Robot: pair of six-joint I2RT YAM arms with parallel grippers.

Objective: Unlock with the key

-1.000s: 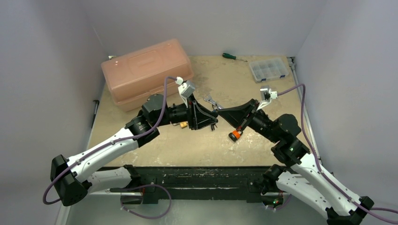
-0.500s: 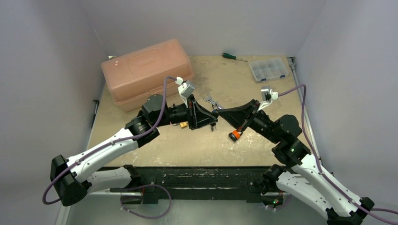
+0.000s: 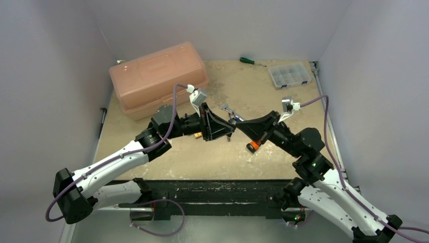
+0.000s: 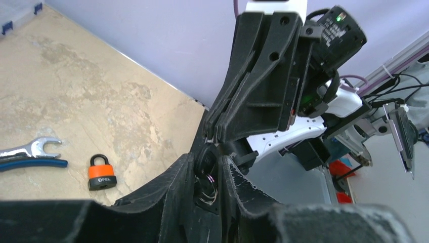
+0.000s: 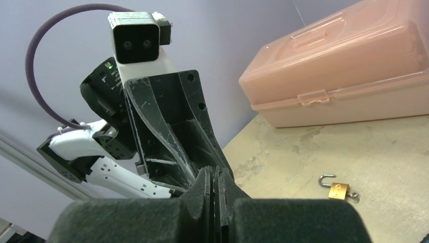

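Left arm [image 3: 109,164] and right arm [image 3: 334,195]: white link shells, black joint housings. A purple cable [image 3: 176,98] loops to a white camera block [image 5: 139,43] on each wrist. Left gripper [image 3: 230,129] and right gripper [image 3: 239,124]: black triangular fingers, scuffed, with round holes. Green lamp [image 5: 109,66] at 8 o'clock of the camera block.

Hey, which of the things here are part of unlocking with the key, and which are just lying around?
In use:
left gripper
keys between its fingers
right gripper, shut, tip holding the keys

Lying about:
orange padlock
brass padlock, shackle open
wrench
screwdriver
organizer box
pink toolbox
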